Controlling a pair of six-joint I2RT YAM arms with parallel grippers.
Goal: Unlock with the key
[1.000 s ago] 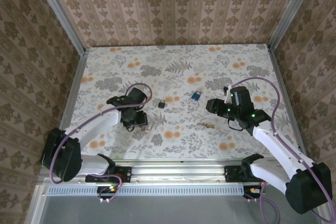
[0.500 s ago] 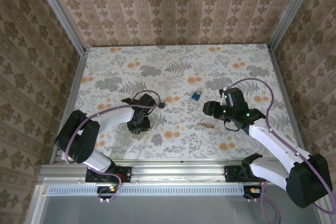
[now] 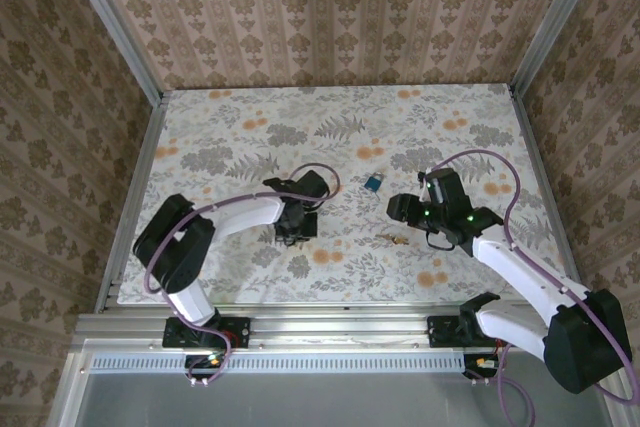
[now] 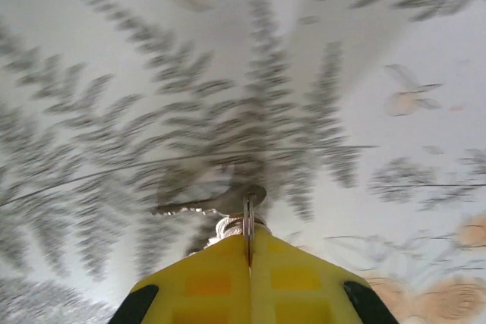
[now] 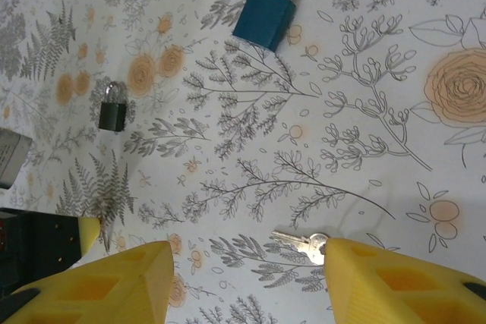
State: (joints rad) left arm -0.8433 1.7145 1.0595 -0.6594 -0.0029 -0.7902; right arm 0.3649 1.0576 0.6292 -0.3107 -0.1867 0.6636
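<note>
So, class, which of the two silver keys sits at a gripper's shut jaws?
The key on the wire ring: its ring is pinched in the jaws of the left gripper. The other key lies loose beside the open right gripper.

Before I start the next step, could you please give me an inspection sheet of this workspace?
Surface: floral table, flat.
Job's things: key pinched by the left gripper; blue padlock lying apart on the table.
Clutter: second key lying near the right gripper; black squarish piece with a silver loop.
Grippers: left jaws shut on the key; right jaws open, empty.
Cables: a purple cable arcs over each arm.
Surroundings: patterned walls on three sides; metal rail at the near edge.
</note>
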